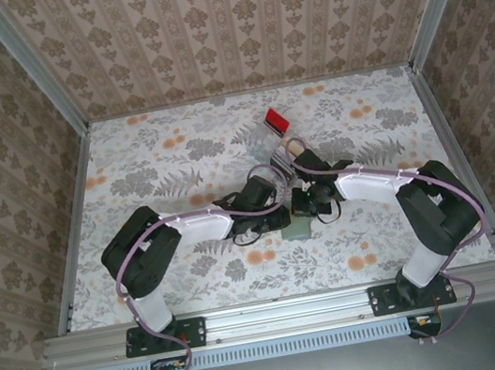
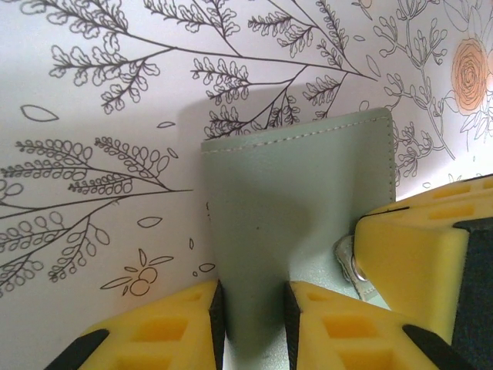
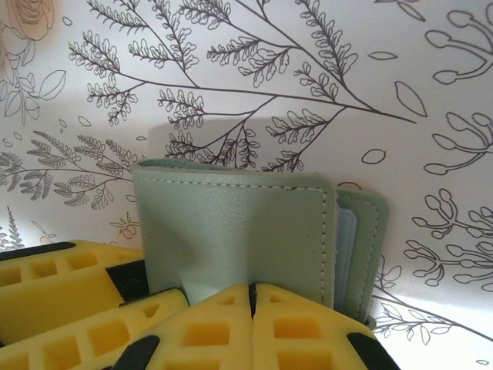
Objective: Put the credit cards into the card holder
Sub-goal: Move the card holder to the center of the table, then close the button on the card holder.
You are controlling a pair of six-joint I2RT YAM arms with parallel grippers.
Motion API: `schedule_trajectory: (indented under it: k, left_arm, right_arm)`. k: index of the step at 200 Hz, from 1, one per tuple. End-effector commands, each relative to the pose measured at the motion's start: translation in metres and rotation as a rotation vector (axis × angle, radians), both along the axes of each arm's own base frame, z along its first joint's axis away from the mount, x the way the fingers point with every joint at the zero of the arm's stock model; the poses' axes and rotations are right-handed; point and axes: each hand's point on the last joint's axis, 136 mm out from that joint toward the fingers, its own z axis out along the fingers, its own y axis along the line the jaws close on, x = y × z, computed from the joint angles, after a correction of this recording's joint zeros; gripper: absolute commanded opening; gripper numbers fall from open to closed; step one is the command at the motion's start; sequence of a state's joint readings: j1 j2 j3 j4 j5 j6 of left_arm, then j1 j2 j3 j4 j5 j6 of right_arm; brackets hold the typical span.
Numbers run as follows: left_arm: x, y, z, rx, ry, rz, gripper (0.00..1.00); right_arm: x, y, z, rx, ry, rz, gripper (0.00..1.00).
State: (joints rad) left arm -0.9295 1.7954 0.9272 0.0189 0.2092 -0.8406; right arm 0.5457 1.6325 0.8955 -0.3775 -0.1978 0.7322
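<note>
**Card holder held by both grippers at table centre; opening step in hand**

The card holder (image 1: 298,230) lies on the table between the two arms, just in front of both wrists. The left gripper (image 2: 254,308) is closed narrow on one sage-green flap, and the leather puckers between its yellow pads. The right gripper (image 3: 250,297) is pinched tight on the lower edge of the front panel. A second leaf and a pale inner layer show at the right-hand side, partly spread.

Judgement: the holder is being opened or steadied, and no card is yet in either gripper. The credit cards are too small to make out. They may sit in the clear tray (image 1: 274,128) with the red end, further back. The next move calls for one gripper to keep the holder spread while the other lets go and fetches a card.

The surface is a white floral cloth (image 1: 177,159) with orange blooms. Beige patterned walls (image 1: 230,26) and metal rails (image 1: 288,311) enclose it.
</note>
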Motion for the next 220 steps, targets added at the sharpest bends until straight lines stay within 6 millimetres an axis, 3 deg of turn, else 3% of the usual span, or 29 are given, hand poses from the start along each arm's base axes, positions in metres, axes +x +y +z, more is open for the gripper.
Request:
schedule_trajectory:
  k: [1,54,132,185,220]
  left_arm:
    - [-0.018,0.012,-0.009,0.038,0.036,-0.03,0.28]
    - [-0.03,0.031,-0.004,0.051,0.044,-0.015,0.28]
    - [-0.029,0.034,0.0,0.052,0.028,-0.006,0.28]
    - [-0.031,0.035,-0.003,0.059,0.037,-0.008,0.28]
    - [-0.03,0.036,-0.004,0.055,0.035,-0.001,0.28]
  right_arm:
    - [-0.049,-0.016,-0.035,-0.105,0.134,0.061,0.03]
    - [-0.062,0.0,-0.029,-0.096,0.093,0.111,0.04]
    - [-0.04,0.02,0.016,0.034,-0.052,0.078,0.08]
    - [-0.047,0.023,-0.004,0.046,0.008,0.073,0.07]
    - [-0.056,0.01,-0.029,-0.039,0.071,0.075,0.07]
